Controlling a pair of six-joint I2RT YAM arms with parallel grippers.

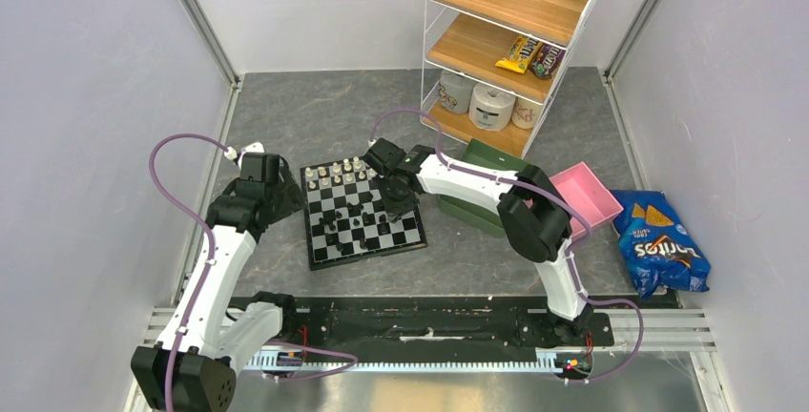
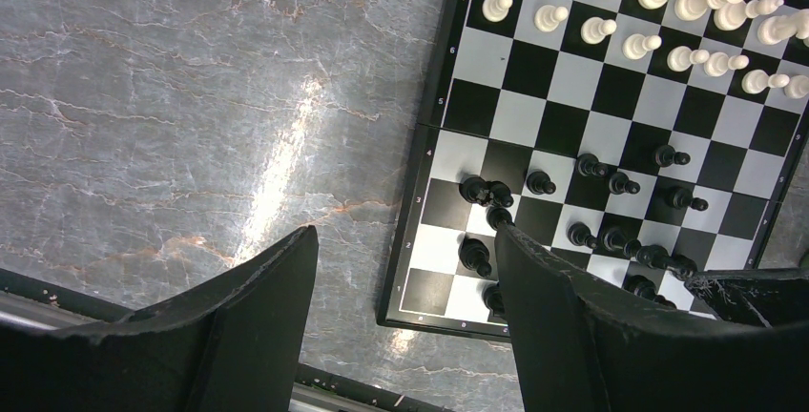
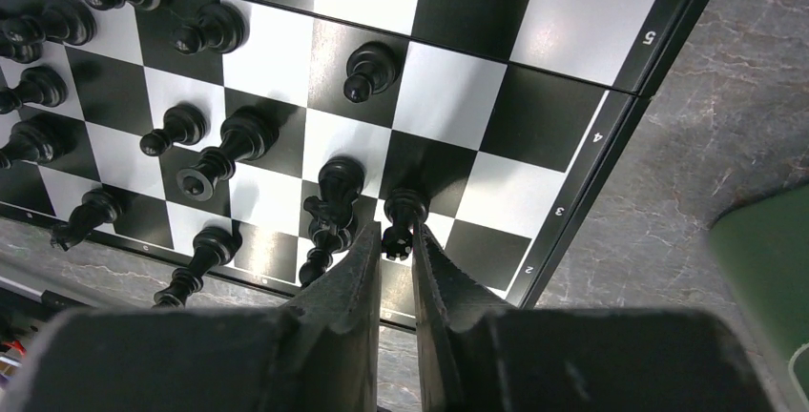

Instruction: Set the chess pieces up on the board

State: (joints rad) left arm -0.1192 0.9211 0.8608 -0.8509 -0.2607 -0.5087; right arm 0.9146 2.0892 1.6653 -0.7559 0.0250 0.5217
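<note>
The chequered board (image 1: 412, 233) lies mid-table. Cream-white pieces (image 1: 339, 175) stand in its two far rows. Black pieces (image 1: 355, 223) are scattered over its near half. My right gripper (image 1: 396, 204) is low over the board's right side. In the right wrist view it (image 3: 396, 236) is shut on a black piece (image 3: 404, 210) with a notched top, near the board's edge by ranks 2 and 3. My left gripper (image 1: 279, 191) hovers at the board's left edge. In the left wrist view it (image 2: 405, 255) is open and empty, and the board (image 2: 520, 112) with the black pieces (image 2: 611, 183) lies beyond it.
A green tray (image 1: 488, 181) sits right of the board and a pink tray (image 1: 590, 193) beyond it. A blue chips bag (image 1: 663, 245) lies at the far right. A wire shelf (image 1: 506, 35) with snacks and canisters stands at the back.
</note>
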